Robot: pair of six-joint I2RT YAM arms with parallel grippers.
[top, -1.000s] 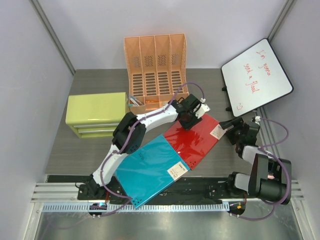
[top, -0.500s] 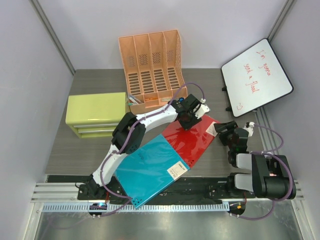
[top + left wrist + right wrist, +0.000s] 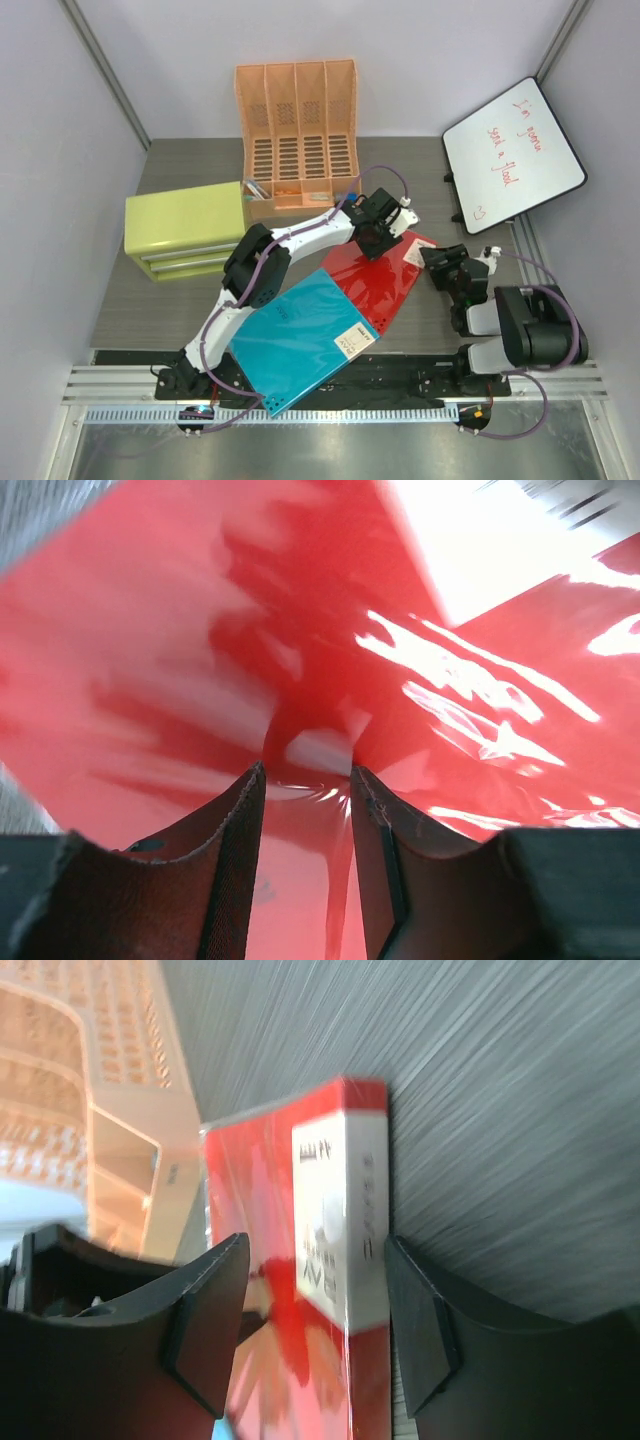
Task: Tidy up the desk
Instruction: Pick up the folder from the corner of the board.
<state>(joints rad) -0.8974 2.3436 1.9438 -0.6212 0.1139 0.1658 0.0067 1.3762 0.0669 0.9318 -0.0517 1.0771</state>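
Your right gripper (image 3: 315, 1260), jaws spread, flanks the red folder (image 3: 255, 1200) (left gripper (image 3: 305, 772): I cannot tell its hold), so closing askew could buckle it.

Desk (image 3: 170, 300) is dark grey with a fine wood-grain streak pattern, and a silver rail (image 3: 300, 415) runs along the near edge. Red folder (image 3: 375, 285) is glossy plain red, with a white label (image 3: 340, 1210) printed in black. Teal folder (image 3: 290, 335) is plain teal and has a small white sticker (image 3: 355, 342). File rack (image 3: 298, 130) is orange with slotted mesh panels. Drawer cabinet (image 3: 180, 220) is lime green. Whiteboard (image 3: 520, 150) is white with a black rim and red handwriting. Left arm (image 3: 300, 235) is white with black joints. Right arm (image 3: 530, 335) is mostly black and grey. Cables (image 3: 215, 340) are purple.
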